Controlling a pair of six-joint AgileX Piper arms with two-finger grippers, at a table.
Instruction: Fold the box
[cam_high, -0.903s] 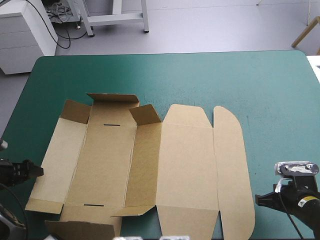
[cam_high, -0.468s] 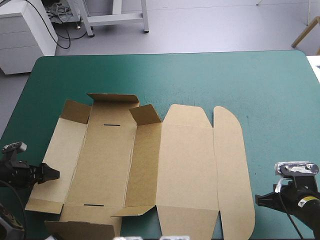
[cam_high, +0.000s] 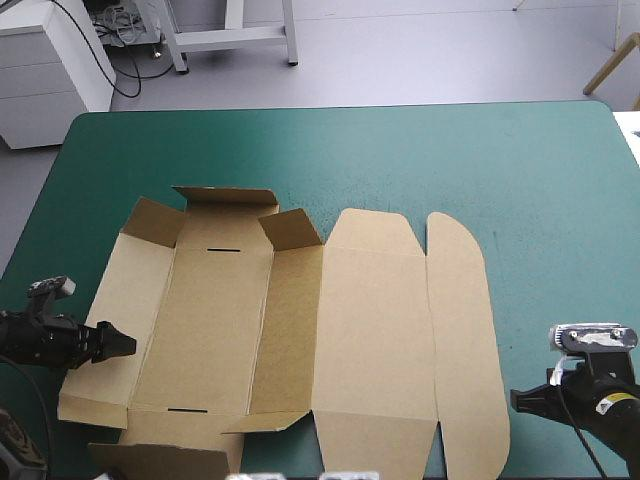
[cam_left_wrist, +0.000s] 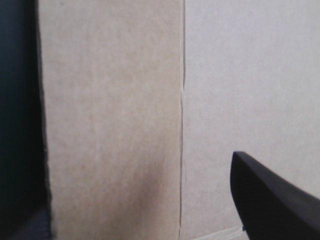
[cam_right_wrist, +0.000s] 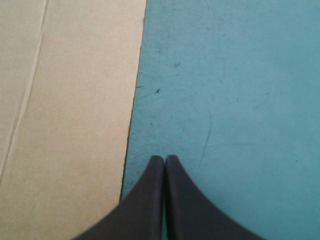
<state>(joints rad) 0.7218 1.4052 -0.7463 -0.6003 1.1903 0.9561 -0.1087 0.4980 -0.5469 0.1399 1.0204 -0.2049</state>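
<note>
My left gripper (cam_high: 122, 343) is parted and holds nothing, over the left panel of the box (cam_high: 300, 330). The box lies spread on the cover (cam_high: 540, 200), its far flaps raised. My right gripper (cam_right_wrist: 164, 159) is clenched and empty, just beside the box's right edge.

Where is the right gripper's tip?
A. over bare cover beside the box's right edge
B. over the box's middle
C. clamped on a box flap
A: the shut right gripper sits over the teal-green cover, with the box edge just beside it.
</note>
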